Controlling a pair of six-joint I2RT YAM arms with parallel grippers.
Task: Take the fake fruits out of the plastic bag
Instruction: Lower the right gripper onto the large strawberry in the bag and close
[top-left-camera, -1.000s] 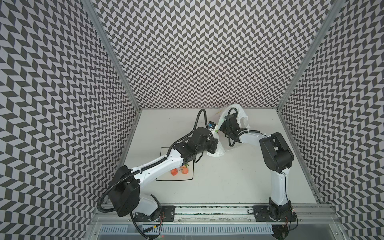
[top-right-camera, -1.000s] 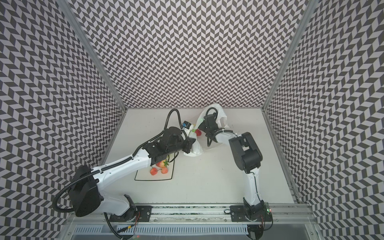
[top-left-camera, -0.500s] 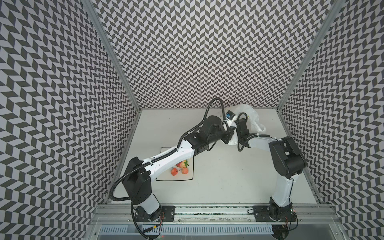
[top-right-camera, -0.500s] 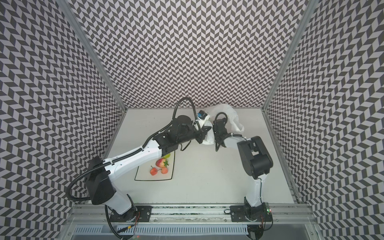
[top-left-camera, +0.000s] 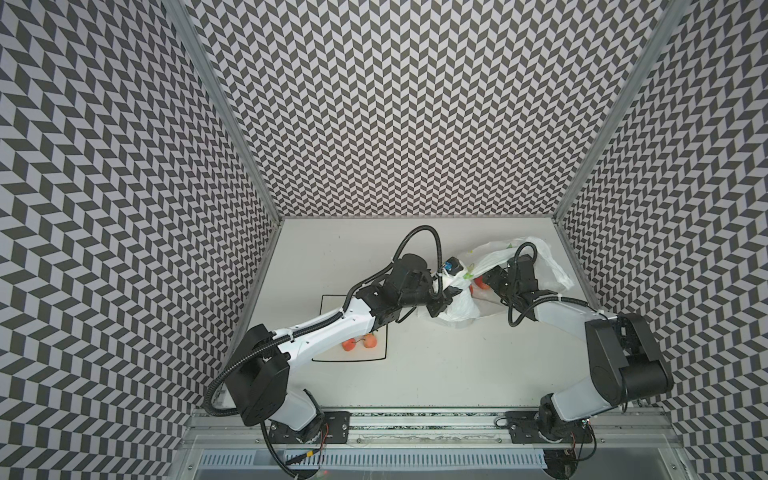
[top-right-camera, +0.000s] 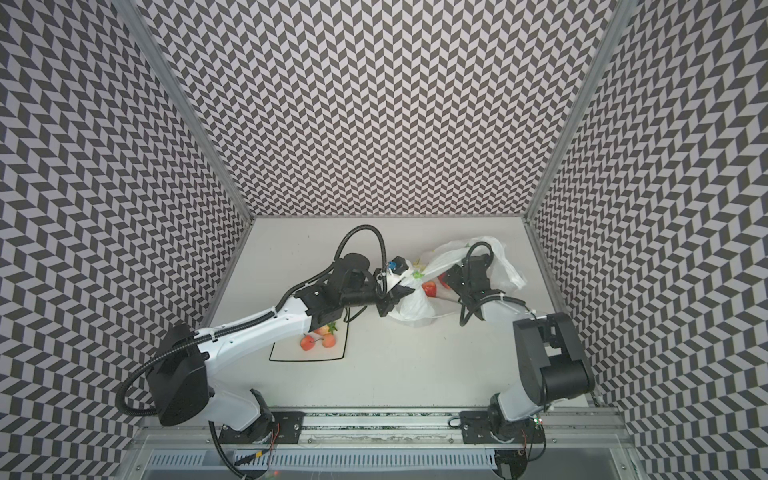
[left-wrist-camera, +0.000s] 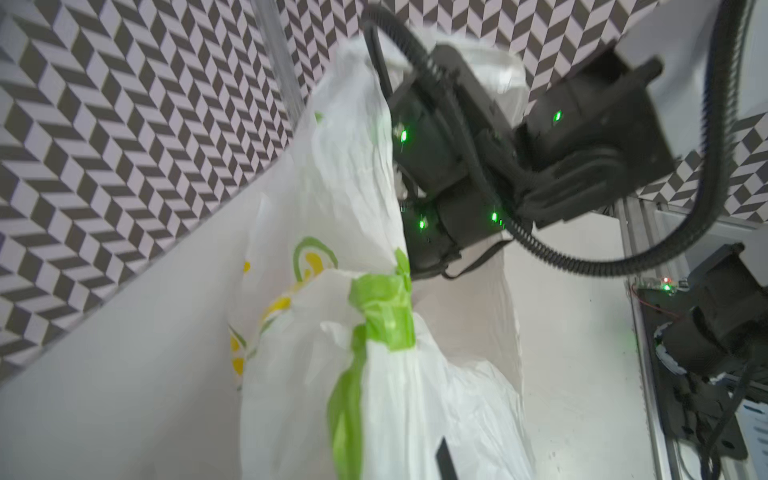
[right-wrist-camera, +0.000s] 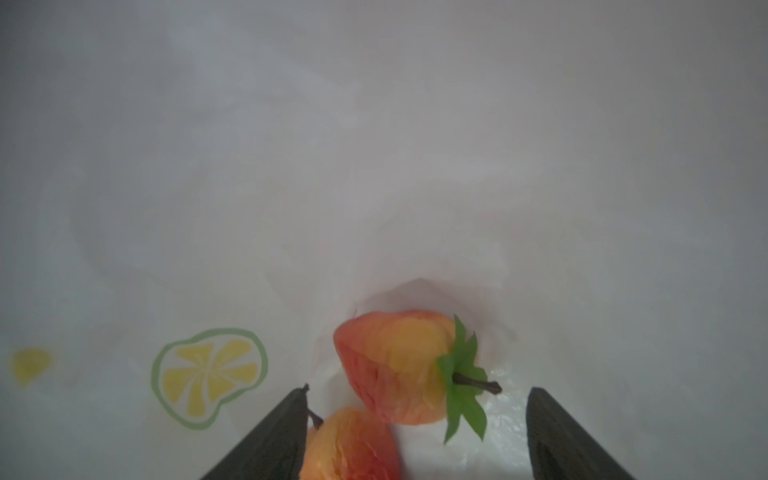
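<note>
Right wrist view looked into the plastic bag (right-wrist-camera: 291, 166), where 2 fruits lay on the white inner film. 1 red-and-yellow strawberry (right-wrist-camera: 395, 370) had a green leaf cap and a brown stem. Another fruit (right-wrist-camera: 349, 446) lay nearer the camera, cut off by the frame edge. They lay very close together, but whether they touched could not be told. A printed lemon slice (right-wrist-camera: 210, 376) showed on the film beside them.

The right gripper (right-wrist-camera: 419, 392) stood inside the bag with its jaws wide apart and nothing clamped between them. The capped strawberry lay just beyond the fingertips. The nearer one sat against the inside of 1 finger (right-wrist-camera: 274, 436).

In both top views the bag lay crumpled on the far right part of the table (top-left-camera: 436, 374), its mouth turned toward the right arm. A red strawberry (top-right-camera: 430, 287) showed in the opening.

The left gripper (top-left-camera: 445, 298) had its jaws closed on a bunched fold of the bag, on the side facing the left arm. From the left wrist, white film with a green band (left-wrist-camera: 382, 316) stretched away from that grip toward the right arm's black wrist.

Well apart from the bag, under the left arm, a square black-rimmed plate (top-left-camera: 385, 345) held 2 orange-pink fruits (top-left-camera: 359, 343) lying side by side. In a top view a strawberry (top-right-camera: 326, 329) also showed on the plate, at the edge of the left arm.
</note>
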